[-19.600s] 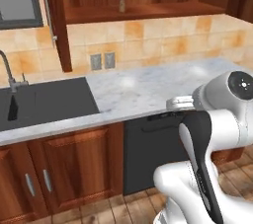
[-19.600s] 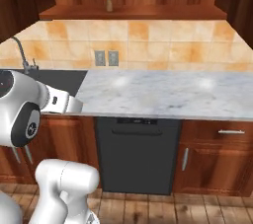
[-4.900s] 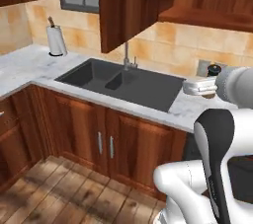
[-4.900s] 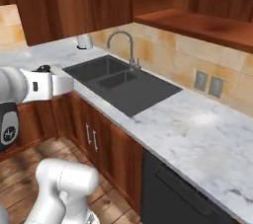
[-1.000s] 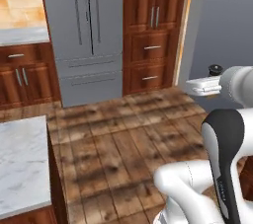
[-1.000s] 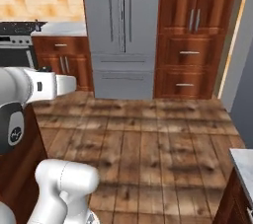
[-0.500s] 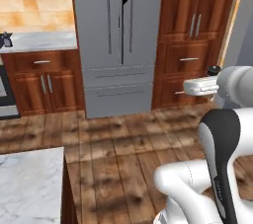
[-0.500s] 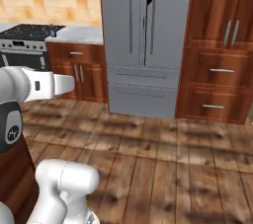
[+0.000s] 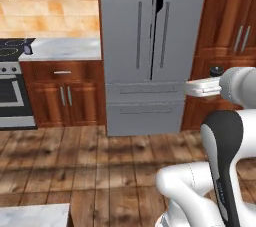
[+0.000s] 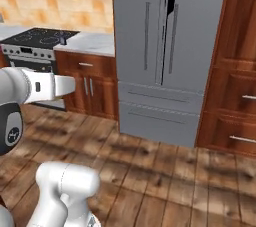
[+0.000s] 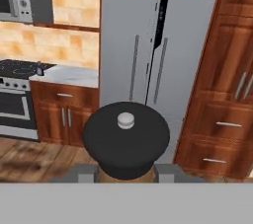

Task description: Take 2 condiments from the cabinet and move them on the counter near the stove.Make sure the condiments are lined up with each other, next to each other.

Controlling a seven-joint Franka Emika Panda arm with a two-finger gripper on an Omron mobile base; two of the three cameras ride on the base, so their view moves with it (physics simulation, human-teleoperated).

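A: What is the gripper (image 11: 126, 168) doing?

B: Its jaws are pinching the shaker (image 11: 126, 139). In the hand view the dark cap is sitting right in front of the camera, with a bit of tan body showing below it between the two fingertips (image 11: 81, 172).

A: Is it showing in the base views too?

B: In the left base view the dark cap (image 9: 216, 70) is peeking up just behind the white hand. The hand is hanging in the air over the wooden floor (image 9: 95, 161), well away from any worktop.

A: And what is the robot facing?

B: A grey fridge (image 9: 150, 46) is standing straight ahead, between reddish-brown cupboards (image 10: 240, 71). To its left the marble worktop (image 10: 92, 42) is running along to the stove (image 10: 40, 36), with a microwave (image 11: 22, 1) hanging above.

A: Anything on that worktop?

B: A small dark bottle (image 9: 28, 49) is standing beside the stove's edge. It is too small for me to make out more.
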